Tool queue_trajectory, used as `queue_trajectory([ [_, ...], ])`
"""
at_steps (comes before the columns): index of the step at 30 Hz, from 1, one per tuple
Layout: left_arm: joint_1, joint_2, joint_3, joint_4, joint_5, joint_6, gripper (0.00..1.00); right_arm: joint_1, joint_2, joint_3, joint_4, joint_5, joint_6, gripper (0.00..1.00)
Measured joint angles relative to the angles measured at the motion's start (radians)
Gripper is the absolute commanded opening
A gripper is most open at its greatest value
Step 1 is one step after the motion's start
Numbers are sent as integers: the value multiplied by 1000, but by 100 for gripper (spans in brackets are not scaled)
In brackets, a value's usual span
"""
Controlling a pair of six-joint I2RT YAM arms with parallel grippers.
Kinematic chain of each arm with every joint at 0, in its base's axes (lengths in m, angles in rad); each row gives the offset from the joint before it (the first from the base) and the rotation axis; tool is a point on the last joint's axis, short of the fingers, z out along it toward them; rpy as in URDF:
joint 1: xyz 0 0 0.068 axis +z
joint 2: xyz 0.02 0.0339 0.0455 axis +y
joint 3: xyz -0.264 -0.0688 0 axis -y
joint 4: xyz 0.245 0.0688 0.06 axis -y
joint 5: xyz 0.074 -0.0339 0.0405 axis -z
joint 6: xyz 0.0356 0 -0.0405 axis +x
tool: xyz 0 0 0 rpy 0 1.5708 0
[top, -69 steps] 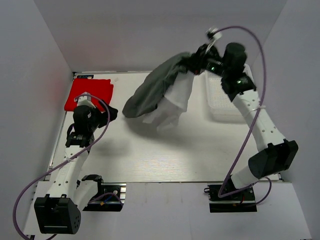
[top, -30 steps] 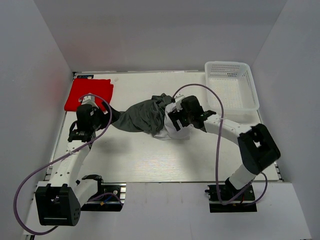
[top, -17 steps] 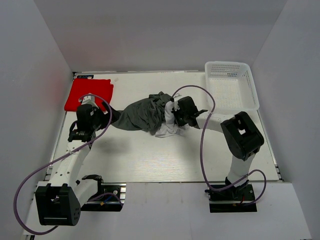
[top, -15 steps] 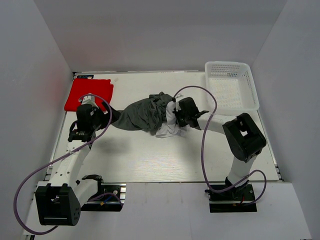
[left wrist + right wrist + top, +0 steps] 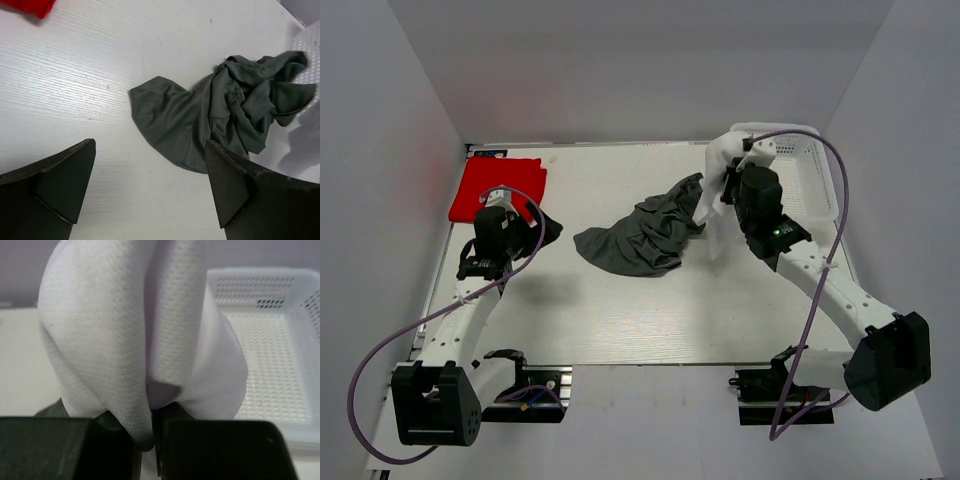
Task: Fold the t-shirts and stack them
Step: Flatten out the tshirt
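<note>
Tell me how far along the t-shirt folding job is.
Done: the red t-shirt lies folded at the far left corner. In hand: the right gripper is shut on the white t-shirt, lifted beside the basket. To do: the dark grey t-shirt lies crumpled; the left gripper hangs open. Nothing is stacked yet.

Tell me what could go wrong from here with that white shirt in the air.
1. The right gripper pinches the white t-shirt by a bunched fold, so it may slip out or hang too crumpled to lay flat.
2. Its hanging cloth is close beside the dark grey t-shirt, which may get dragged along.
3. The basket stands just behind; the shirt could snag on its rim.
</note>
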Motion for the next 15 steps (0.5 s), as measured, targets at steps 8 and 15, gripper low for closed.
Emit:
queue_trajectory([
  [8, 0, 16, 3, -3, 8, 0, 100, -76, 59, 250, -34, 85, -78, 0],
  [15, 0, 25, 5, -5, 7, 0, 100, -194, 150, 445, -48, 138, -131, 0],
])
